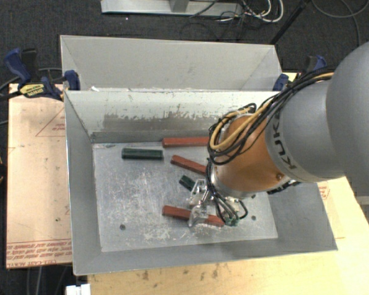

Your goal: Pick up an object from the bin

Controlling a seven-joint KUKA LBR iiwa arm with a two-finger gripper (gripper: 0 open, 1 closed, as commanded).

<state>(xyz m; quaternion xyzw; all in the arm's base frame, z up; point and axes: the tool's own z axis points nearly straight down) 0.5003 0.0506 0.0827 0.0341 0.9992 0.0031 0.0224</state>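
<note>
Gripper point(200, 212) down over red-brown bar point(174, 212) at front centre of bin point(129, 201); apart or clamped, cannot tell. Small dark piece point(186, 182) just behind, angled red-brown bar point(187, 163) beyond it. Rear red-brown bar point(184, 142) and dark green bar point(142, 154) near back wall, well apart from gripper.

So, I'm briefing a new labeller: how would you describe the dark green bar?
Find the grey metal bin's back wall. In front of it, toward the floor's left, lies a dark green rectangular bar, lengthwise along the wall. Unlike it, the other long bars, to its right, are reddish-brown.
</note>
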